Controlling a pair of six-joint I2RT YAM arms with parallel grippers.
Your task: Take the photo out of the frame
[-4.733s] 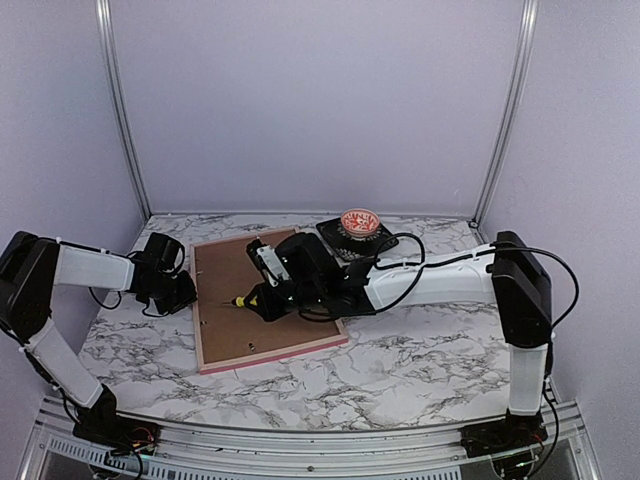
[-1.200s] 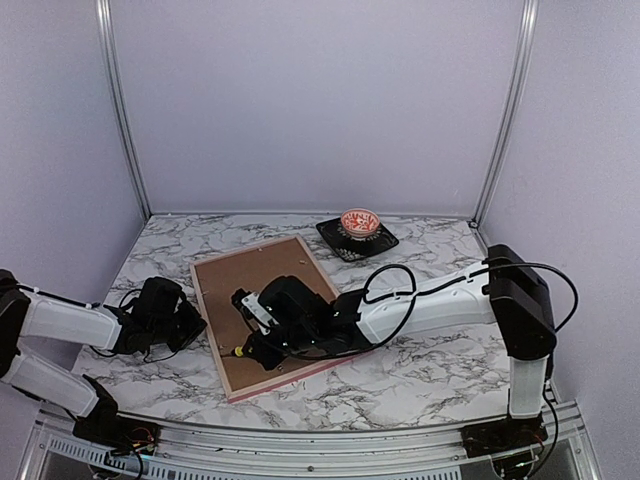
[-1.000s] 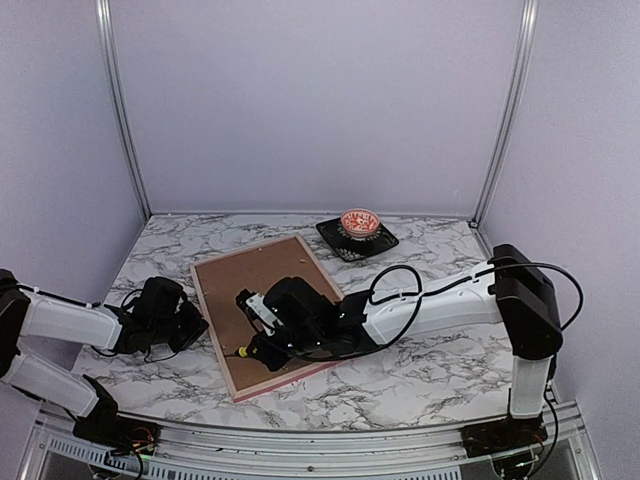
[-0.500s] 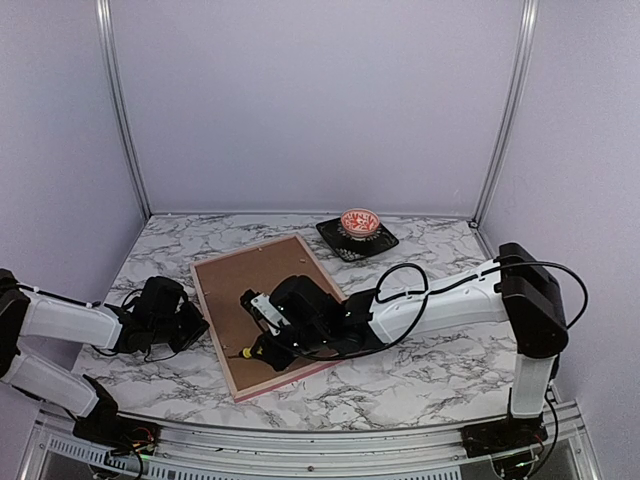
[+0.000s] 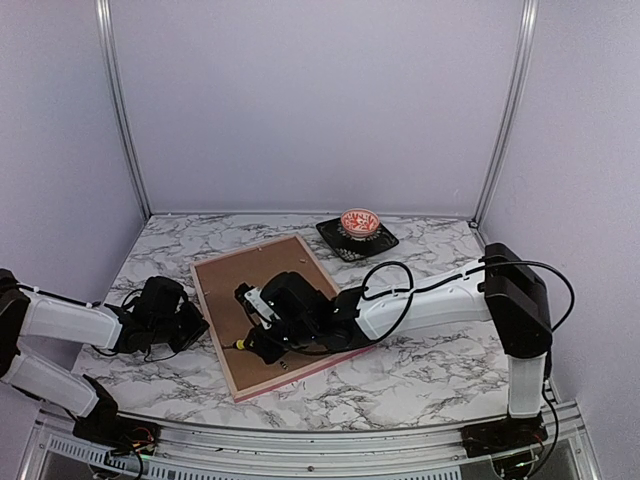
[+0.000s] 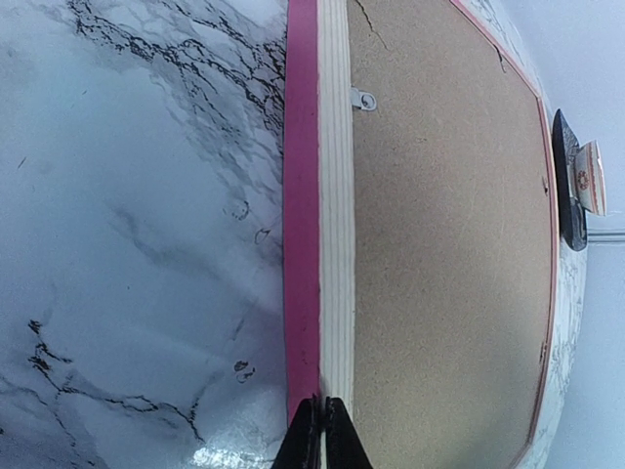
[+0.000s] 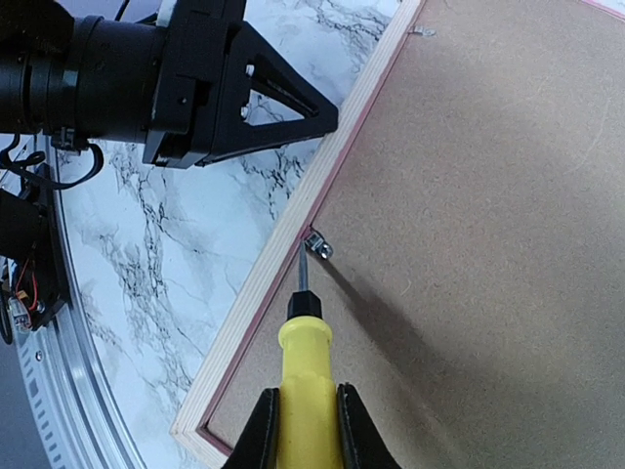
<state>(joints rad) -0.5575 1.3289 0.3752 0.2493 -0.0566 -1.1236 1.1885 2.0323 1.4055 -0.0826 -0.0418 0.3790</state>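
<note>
Frame (image 6: 301, 244): pink-bordered, flat and face down on the marble table (image 5: 430, 360), left of centre, turned a little askew.
Board (image 5: 250, 285): plain brown, seated inside the frame, filling the whole opening.
Photo: not visible in any view, since the board covers the opening.
Left gripper (image 6: 319, 435): low over the table at the frame's left edge, with the jaws pressed together. Tips at the seam between the pink border and the pale wooden side.
Right gripper (image 7: 306, 435): reaching in from the right across the board, jaws pinching the yellow handle of a screwdriver (image 7: 305, 352).
Screwdriver shaft: short and thin, pointing toward the frame's left edge, with the tip touching tab 1.
Tab 1 (image 7: 318, 246): small metal clip on the left edge, toward its near end.
Tab 2 (image 7: 422, 31): the same kind of clip, farther along that edge, flat against the board.
Grippers: near each other, on opposite sides of the frame's left edge — left outside it, right over the board.
Bowl (image 5: 360, 220): red-patterned, on a black mat (image 5: 335, 240) at the far side, just beyond the frame's far-right corner and well apart from both grippers.
</note>
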